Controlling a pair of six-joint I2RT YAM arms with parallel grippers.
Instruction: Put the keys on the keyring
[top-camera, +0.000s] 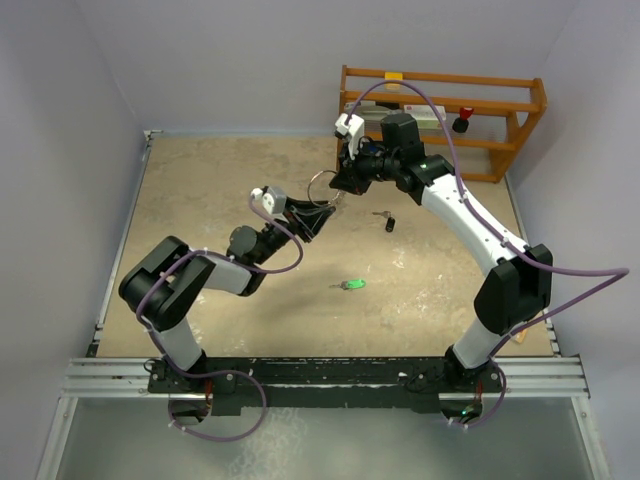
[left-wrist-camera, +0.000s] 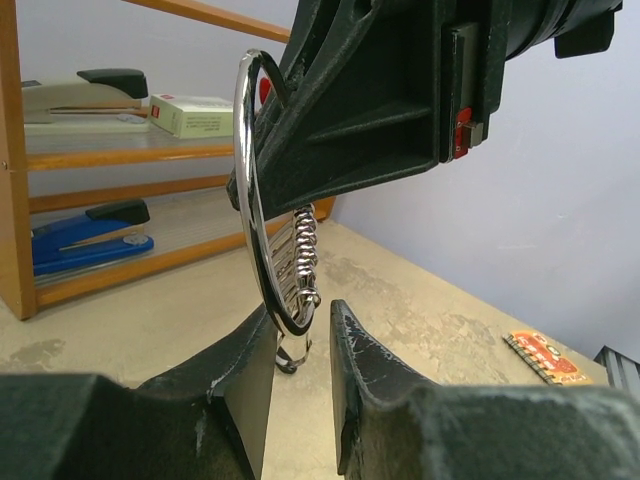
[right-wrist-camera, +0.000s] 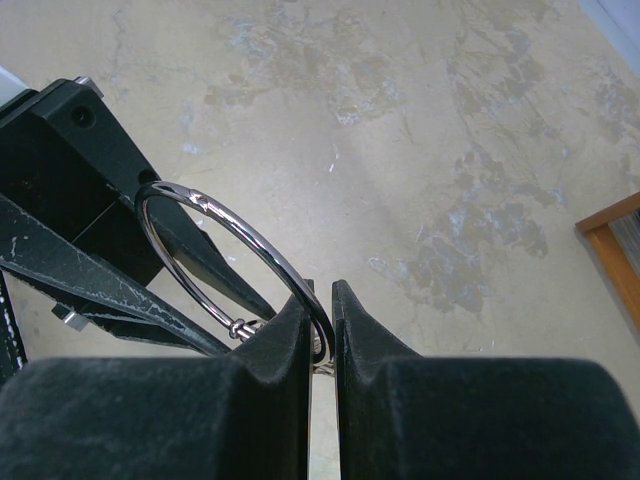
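The silver keyring (top-camera: 321, 184) hangs above the table between both grippers. My right gripper (top-camera: 340, 190) is shut on its wire; in the right wrist view the keyring (right-wrist-camera: 225, 230) runs into the narrow slit at the right gripper (right-wrist-camera: 330, 300). In the left wrist view the keyring (left-wrist-camera: 252, 190), with small silver loops on it, dips between the fingers of my left gripper (left-wrist-camera: 303, 330). It lies against the left finger (left-wrist-camera: 250, 360), with a gap to the other, so this gripper stands open. The green-headed key (top-camera: 352, 285) and the black-headed key (top-camera: 387, 221) lie on the table.
A wooden shelf (top-camera: 440, 115) stands at the back right, holding a blue stapler (left-wrist-camera: 85, 240), a grey stapler (left-wrist-camera: 80, 92) and a small box (left-wrist-camera: 195, 115). A small printed card (left-wrist-camera: 545, 357) lies on the table. Walls close in the left, back and right.
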